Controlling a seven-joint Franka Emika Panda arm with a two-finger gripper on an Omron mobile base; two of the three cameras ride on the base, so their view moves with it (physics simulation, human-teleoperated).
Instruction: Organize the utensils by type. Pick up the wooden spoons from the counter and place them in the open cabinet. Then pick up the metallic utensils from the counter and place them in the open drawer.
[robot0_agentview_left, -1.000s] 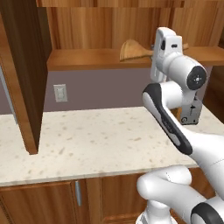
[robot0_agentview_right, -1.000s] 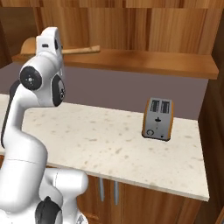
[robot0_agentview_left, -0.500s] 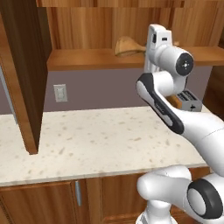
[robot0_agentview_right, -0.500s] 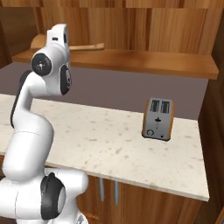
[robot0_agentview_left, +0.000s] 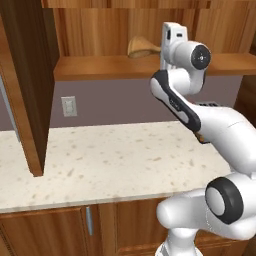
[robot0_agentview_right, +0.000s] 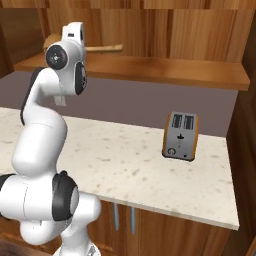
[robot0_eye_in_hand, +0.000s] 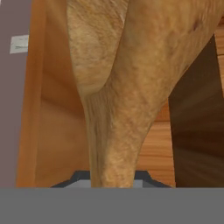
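The wooden spoon (robot0_agentview_left: 141, 47) hangs level just above the shelf floor of the open cabinet (robot0_agentview_left: 100, 67), held by my gripper (robot0_agentview_left: 163, 50). From the right its bowl points left and its handle (robot0_agentview_right: 106, 48) sticks out to the right of the hand. In the hand view the spoon (robot0_eye_in_hand: 118, 87) rises from between the dark fingertips (robot0_eye_in_hand: 79, 176), so my gripper (robot0_eye_in_hand: 112, 177) is shut on it. Below lies the beige speckled counter (robot0_agentview_left: 110, 160). The metallic utensils and the open drawer are out of view.
The cabinet's open door (robot0_agentview_left: 30, 75) hangs at the left, above the counter. A toaster (robot0_agentview_right: 180, 136) stands at the counter's right near the wall. A wall outlet (robot0_agentview_left: 69, 106) sits under the shelf. Base cabinet doors (robot0_agentview_left: 50, 232) run below the counter.
The hand has moved deeper into the cabinet and a little up, carrying the wooden spoon with it, and the upper arm has swung round. The grip on the spoon is unchanged.
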